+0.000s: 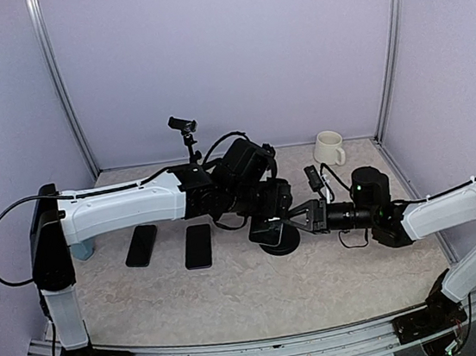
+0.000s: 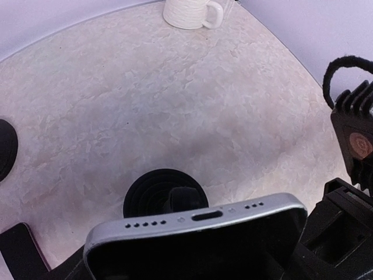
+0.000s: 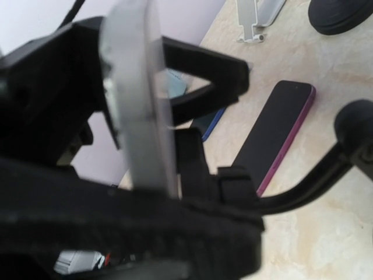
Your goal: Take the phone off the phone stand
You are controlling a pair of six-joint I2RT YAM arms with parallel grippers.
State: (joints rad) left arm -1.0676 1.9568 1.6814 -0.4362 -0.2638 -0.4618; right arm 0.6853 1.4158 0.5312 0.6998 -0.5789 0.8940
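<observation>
Midway between the bench's (image 1: 235,291) near and far edges, left fingers (image 1: 266,212) are closing on the silver-edged black smartphone (image 2: 198,224) above its black round-based phone stand (image 2: 152,189). Whether the right fingers (image 1: 300,220) grip cannot be told. A slow, straight lift should avoid tipping the stand.

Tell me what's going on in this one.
Both arms meet at the stand. The left pincer is closing on the phone, whose silver edge sits close to the stand's base. The right pincer is at the stand's neck; its grip is unclear. Whether the phone is free yet, I cannot tell.
</observation>
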